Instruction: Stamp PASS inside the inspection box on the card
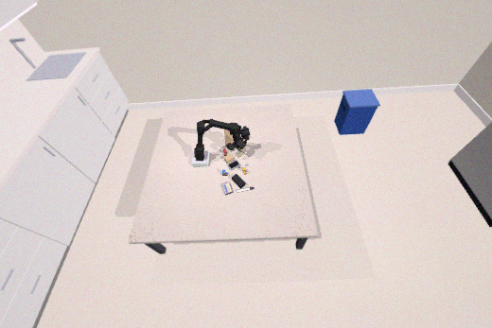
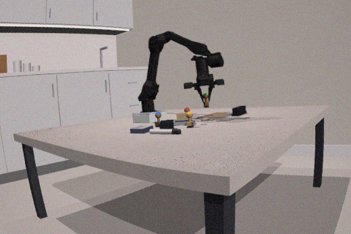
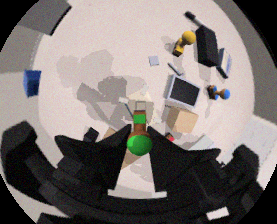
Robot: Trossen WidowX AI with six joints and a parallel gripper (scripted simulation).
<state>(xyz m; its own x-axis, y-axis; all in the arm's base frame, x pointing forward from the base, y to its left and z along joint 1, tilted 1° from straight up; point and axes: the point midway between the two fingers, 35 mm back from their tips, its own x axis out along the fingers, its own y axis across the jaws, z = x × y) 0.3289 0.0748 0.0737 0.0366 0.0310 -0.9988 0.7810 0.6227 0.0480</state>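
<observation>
Black and six-jointed, the arm [image 1: 215,124] [image 2: 153,60] reached over the pale speckled table [image 1: 189,215] [image 2: 118,146]. Below lay the grey-rimmed square ink pad [image 1: 233,164] [image 3: 184,91], apart from the stamp. The black parallel-jaw gripper [image 1: 237,146] [image 2: 206,100] [image 3: 138,127] was clamped on the green-knobbed wooden stamp [image 2: 206,100] [image 3: 139,142], aloft near the cream card [image 3: 148,102]. Picking was done; inking seemed likely, though unconfirmed. Printing looked outstanding, though the box was unclear; returning the stamp remained.

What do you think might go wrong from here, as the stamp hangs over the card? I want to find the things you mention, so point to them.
The green-knobbed wooden stamp [image 2: 206,100] [image 3: 139,144] might tilt between the narrow fingertips of the black hand [image 1: 237,147] [image 2: 206,103] [image 3: 138,127] when pressed, smudging the print. It might also land off the box, which it partly hides in the wrist view.
</observation>
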